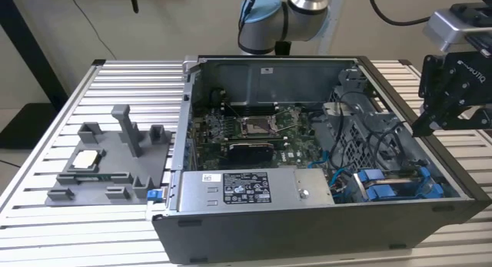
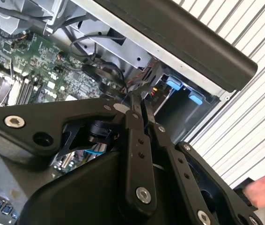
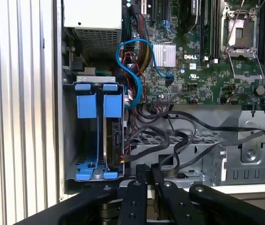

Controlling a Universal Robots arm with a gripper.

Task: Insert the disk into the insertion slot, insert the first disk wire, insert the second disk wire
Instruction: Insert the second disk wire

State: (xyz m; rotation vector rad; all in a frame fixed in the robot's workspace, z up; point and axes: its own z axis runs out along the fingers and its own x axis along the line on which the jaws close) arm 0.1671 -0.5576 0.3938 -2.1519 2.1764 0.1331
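Note:
The insertion slot (image 3: pixel 95 136) is a grey metal bay with blue rails and tabs, in the open case's corner at the exterior view's right (image 1: pixel 396 183); its blue tabs (image 2: pixel 179 89) also appear in the second wrist view. The disk (image 3: pixel 114 140) sits edge-on inside the bay, behind a blue tab. A blue wire (image 3: pixel 137 61) loops from the board to the bay, and black wires (image 3: pixel 179 140) run to the disk's end. My gripper (image 1: pixel 423 128) hangs above the case's right wall, nearly shut, with its tips (image 3: pixel 147 169) (image 2: pixel 139 93) close together just short of the bay.
The open computer case (image 1: pixel 269 65) lies on a slatted metal table (image 1: pixel 46 221). A grey power supply box (image 1: pixel 246 189) sits beside the bay, and the motherboard (image 1: pixel 246 128) lies behind it. A grey fixture (image 1: pixel 108 157) stands at the exterior view's left. A person's hand (image 2: pixel 263 187) is near the gripper.

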